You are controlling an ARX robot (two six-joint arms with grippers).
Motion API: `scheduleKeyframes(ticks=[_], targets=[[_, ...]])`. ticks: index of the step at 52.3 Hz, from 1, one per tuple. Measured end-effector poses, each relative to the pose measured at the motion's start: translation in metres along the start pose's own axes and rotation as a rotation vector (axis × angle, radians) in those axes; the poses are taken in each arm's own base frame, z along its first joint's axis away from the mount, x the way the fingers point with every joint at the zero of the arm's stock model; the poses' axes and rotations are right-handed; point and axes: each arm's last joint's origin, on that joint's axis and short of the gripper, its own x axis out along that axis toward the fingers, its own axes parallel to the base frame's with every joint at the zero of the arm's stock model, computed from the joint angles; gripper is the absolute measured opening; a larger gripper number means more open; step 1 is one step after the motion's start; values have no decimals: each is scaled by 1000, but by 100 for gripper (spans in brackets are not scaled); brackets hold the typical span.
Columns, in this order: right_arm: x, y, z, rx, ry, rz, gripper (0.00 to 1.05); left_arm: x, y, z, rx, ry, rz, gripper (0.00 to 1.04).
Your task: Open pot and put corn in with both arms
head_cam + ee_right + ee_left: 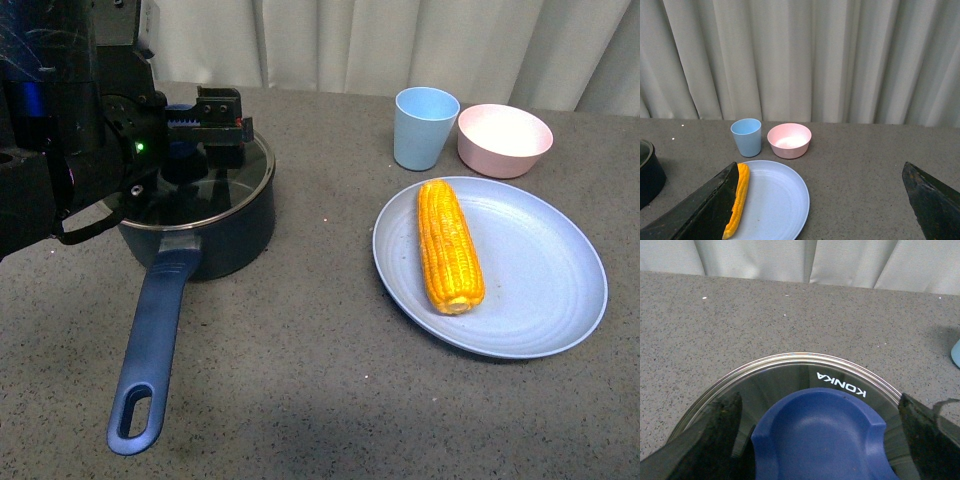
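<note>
Nearest us on the bench [330,400], the pot's [215,235] long handle [150,350] points our way. The pot sits at the left with its glass lid [240,180] on. Our left hand [215,118] hangs over the lid, released, fingers wide on either side of the blue knob [820,440]. Our right hand [819,167] is released too. At right, the corn [450,245] lies on a plate [545,290]. Farthest stand a cup [425,125] and a bowl [505,138].
</note>
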Motion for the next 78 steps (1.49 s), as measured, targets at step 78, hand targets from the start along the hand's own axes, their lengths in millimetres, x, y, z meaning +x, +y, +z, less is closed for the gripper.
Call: scheduleKeyframes(ticks=[78], targets=[[0,0,0,0,0,0,96,-1,153,-51,-104,-22,226,57]])
